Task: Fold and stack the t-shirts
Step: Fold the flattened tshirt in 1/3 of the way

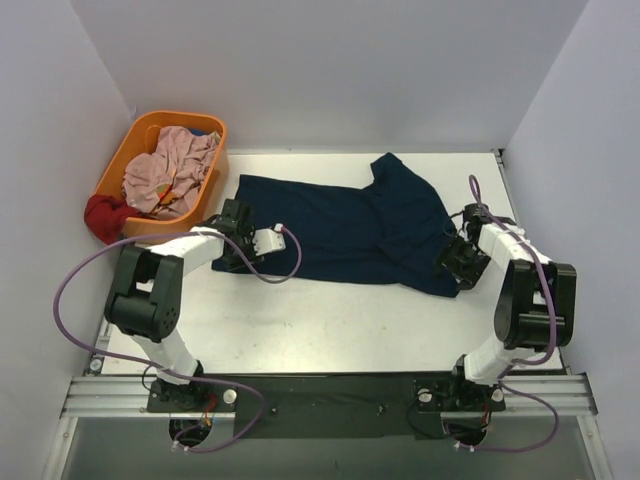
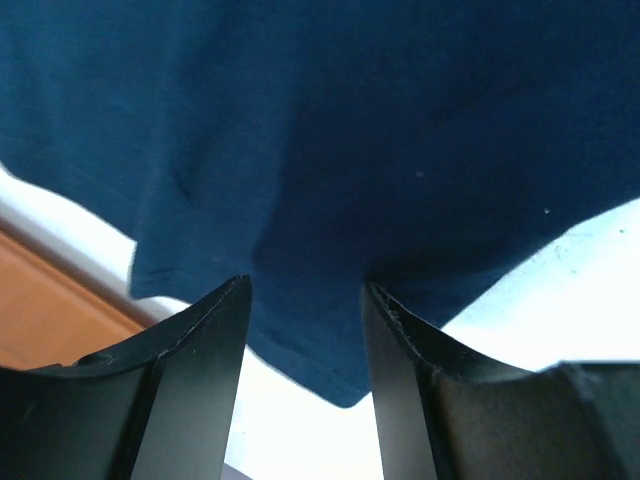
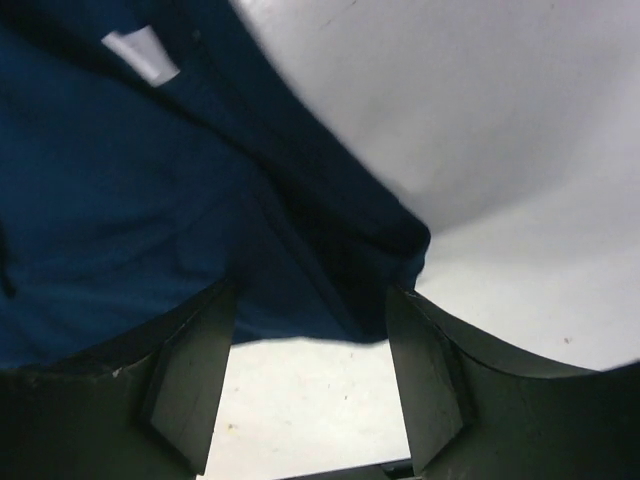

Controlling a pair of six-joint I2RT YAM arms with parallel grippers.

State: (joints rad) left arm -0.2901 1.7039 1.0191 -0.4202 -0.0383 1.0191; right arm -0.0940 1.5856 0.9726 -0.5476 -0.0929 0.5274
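A navy t-shirt (image 1: 360,225) lies spread across the white table, rumpled at its right end. My left gripper (image 1: 234,228) is at the shirt's left edge. In the left wrist view the gripper (image 2: 305,290) is open, and a corner of the shirt (image 2: 330,370) lies between the fingers (image 2: 200,350). My right gripper (image 1: 456,257) is at the shirt's right edge. In the right wrist view the gripper (image 3: 310,295) is open, and the folded hem of the shirt (image 3: 330,290) lies between the fingertips. A white label (image 3: 140,55) shows on the fabric.
An orange basket (image 1: 205,178) stands at the far left with pink patterned shirts (image 1: 170,172) piled in it and a red cloth (image 1: 103,215) hanging over its near corner. White walls enclose the table on three sides. Purple cables loop beside both arms.
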